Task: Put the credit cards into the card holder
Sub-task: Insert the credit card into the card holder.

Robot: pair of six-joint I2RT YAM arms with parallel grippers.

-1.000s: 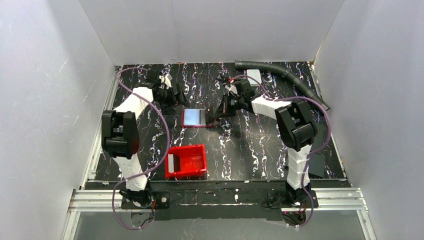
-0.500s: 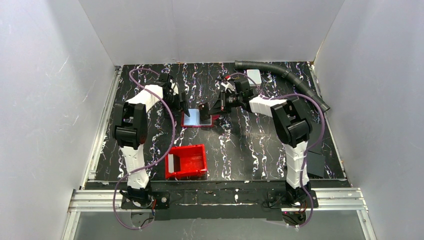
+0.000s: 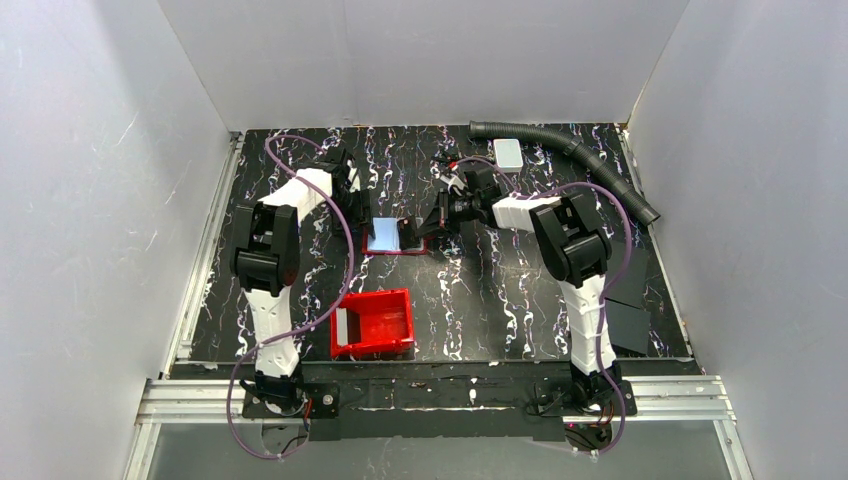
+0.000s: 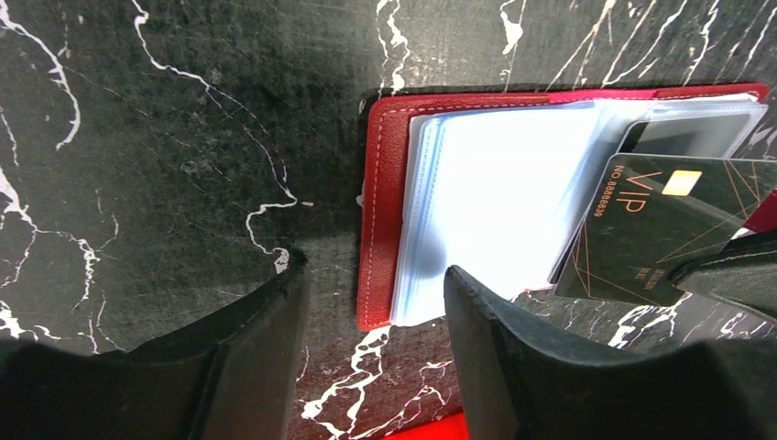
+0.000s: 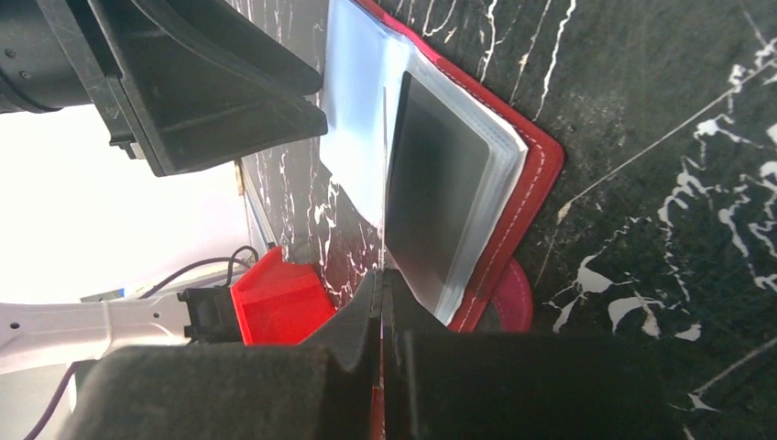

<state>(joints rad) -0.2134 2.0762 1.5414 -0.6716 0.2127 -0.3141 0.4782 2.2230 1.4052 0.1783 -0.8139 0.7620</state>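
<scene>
The card holder lies open on the black marbled table, dark red with clear sleeves; it also shows in the left wrist view and in the right wrist view. My right gripper is shut on a black credit card with gold "VIP" print. It holds the card tilted, edge against the holder's right-hand sleeves. One sleeve holds a dark card. My left gripper is open and empty, straddling the holder's left edge just above the table.
A bright red bin stands near the front with a pale card in its left end. A white block and a black hose lie at the back right. Black flat sheets lie at the right edge.
My left gripper has moved down to the holder's left edge. My right gripper has moved the card slightly at the holder's right half.
</scene>
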